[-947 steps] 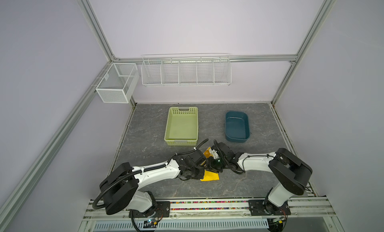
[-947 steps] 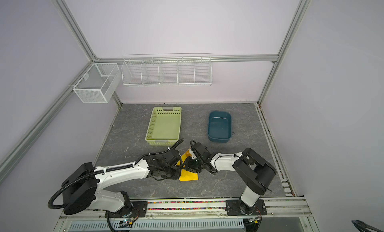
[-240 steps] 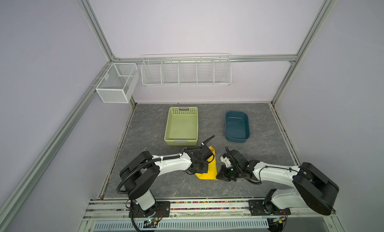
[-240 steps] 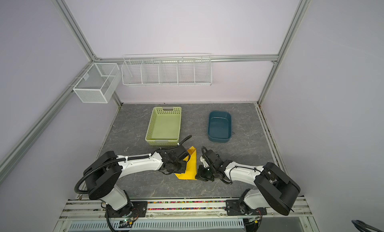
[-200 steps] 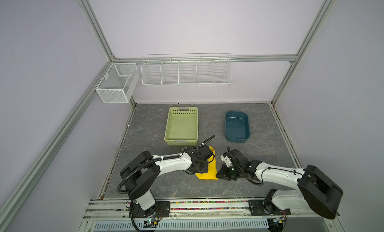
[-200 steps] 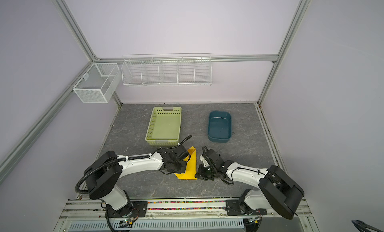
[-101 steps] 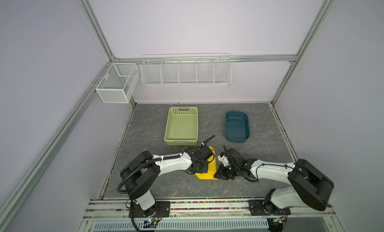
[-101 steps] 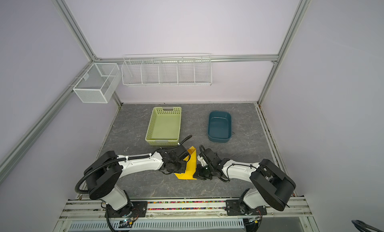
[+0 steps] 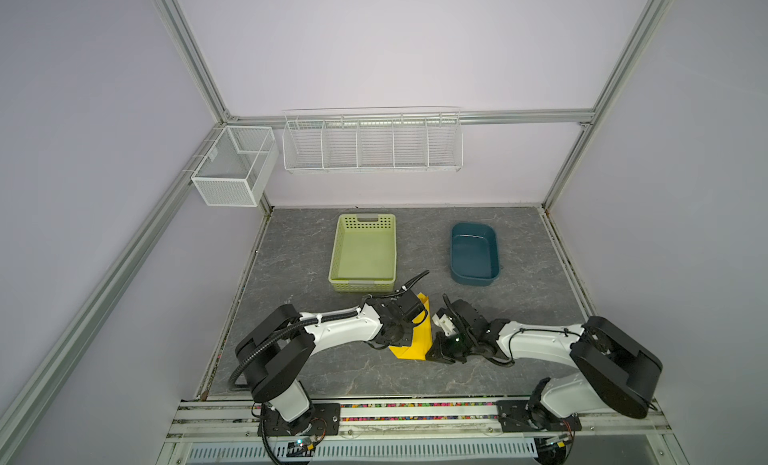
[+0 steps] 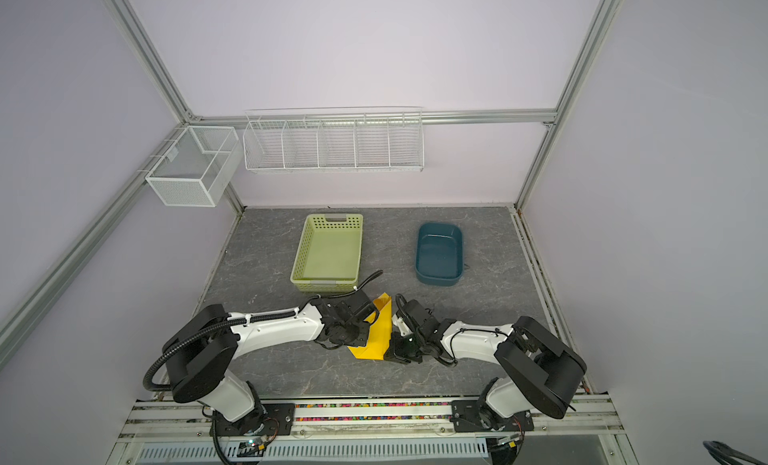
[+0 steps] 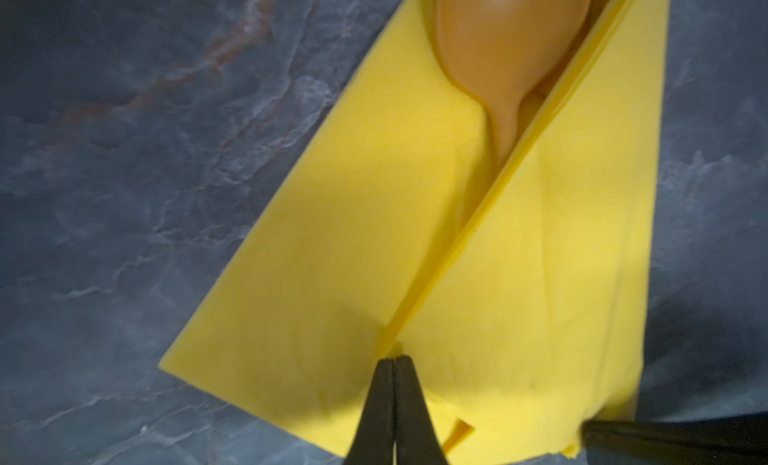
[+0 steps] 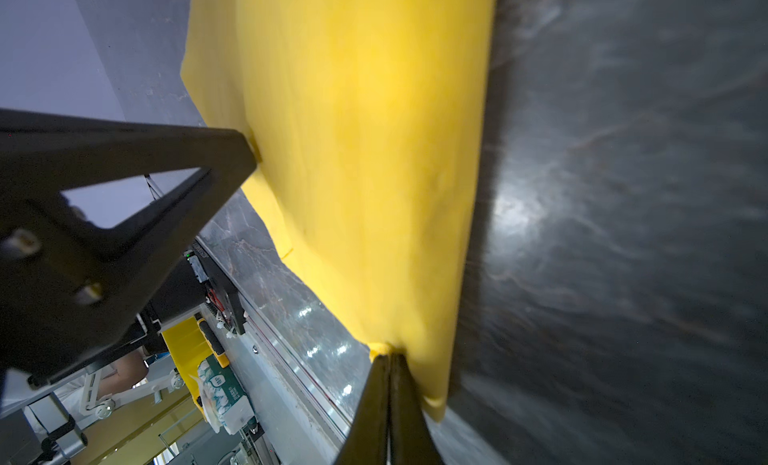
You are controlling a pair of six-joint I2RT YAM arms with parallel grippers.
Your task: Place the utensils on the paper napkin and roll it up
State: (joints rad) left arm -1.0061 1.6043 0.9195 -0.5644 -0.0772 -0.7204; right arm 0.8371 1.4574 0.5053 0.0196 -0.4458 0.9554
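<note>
The yellow paper napkin [image 9: 419, 343] lies folded into a long wedge near the table's front, in both top views [image 10: 377, 338]. An orange spoon [image 11: 511, 47] sticks its bowl out of the fold; the other utensils are hidden. My left gripper [image 11: 394, 359] is shut, its tips pressing on the napkin [image 11: 353, 255] at the end of the fold line. Shut as well, my right gripper [image 12: 388, 356] has its tips pushed against the napkin's near corner [image 12: 365, 151], which bunches there. Paper seems to be pinched between both pairs of jaws.
A pale green basket [image 9: 361, 282] stands just behind the left wrist, a dark blue tub [image 9: 474, 279] behind the right arm. White wire baskets [image 9: 372, 142] hang on the back wall. The front rail [image 9: 415, 407] runs under the bases of both arms.
My right gripper, shut throughout, has slid left from beside the napkin to touch its near right corner. The left gripper has stayed pressed on the napkin.
</note>
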